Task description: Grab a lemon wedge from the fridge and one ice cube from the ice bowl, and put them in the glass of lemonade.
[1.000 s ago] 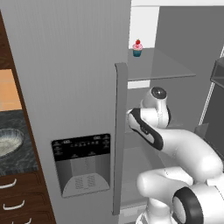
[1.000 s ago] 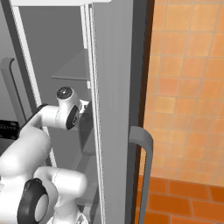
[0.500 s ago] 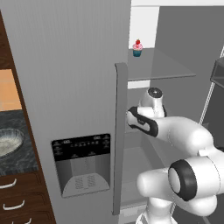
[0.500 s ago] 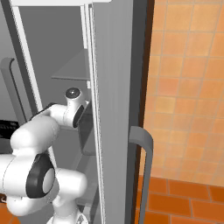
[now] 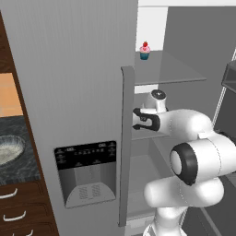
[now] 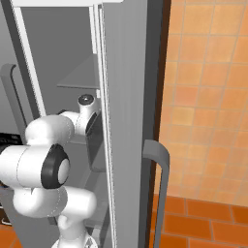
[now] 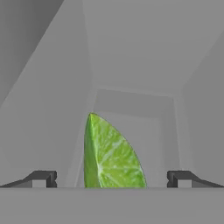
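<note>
Arm's reaching into the fridge (image 5: 69,69). Gripper (image 7: 111,178) fingers spread wide, grasping nothing, with the lemon wedge (image 7: 109,155) sitting right between them.

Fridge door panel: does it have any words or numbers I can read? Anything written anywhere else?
None can be read.
The black dispenser panel on the fridge door has a row of tiny pale marks, too small and blurred to read.
The cupcake, lemon wedge and ice bowl carry no writing.
</note>
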Tool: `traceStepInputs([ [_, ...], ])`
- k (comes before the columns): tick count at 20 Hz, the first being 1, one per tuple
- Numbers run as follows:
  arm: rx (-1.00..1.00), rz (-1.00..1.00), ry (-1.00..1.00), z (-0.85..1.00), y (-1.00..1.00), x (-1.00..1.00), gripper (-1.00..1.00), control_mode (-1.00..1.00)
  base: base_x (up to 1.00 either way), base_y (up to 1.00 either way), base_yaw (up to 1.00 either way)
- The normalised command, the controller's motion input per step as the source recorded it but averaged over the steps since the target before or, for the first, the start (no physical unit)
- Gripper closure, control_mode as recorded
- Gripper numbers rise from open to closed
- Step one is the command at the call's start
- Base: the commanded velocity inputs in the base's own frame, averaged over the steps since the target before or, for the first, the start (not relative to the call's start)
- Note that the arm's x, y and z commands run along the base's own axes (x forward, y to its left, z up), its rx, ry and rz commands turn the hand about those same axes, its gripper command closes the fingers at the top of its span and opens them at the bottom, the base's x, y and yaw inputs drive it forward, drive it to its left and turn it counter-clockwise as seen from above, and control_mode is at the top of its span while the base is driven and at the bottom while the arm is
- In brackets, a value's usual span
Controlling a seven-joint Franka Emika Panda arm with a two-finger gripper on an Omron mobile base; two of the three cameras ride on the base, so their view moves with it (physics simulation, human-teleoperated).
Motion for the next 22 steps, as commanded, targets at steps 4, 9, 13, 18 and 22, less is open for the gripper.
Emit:
traceStepInputs([
  [4,0.00,0.06,0.10,-0.58,0.00,0.01,-1.00,-1.00,0.00,0.00,0.00],
  [9,-0.01,0.07,0.10,-0.56,0.00,0.00,-1.00,-1.00,0.00,0.00,0.00],
  [13,0.00,0.05,0.08,-0.34,0.00,0.00,1.00,-1.00,0.00,0.00,0.00],
  [18,0.00,0.01,0.02,-0.07,0.00,-0.10,1.00,-1.00,0.00,0.00,0.00],
  [22,0.00,0.00,0.00,-0.01,0.00,-0.34,1.00,-1.00,0.00,0.00,0.00],
])
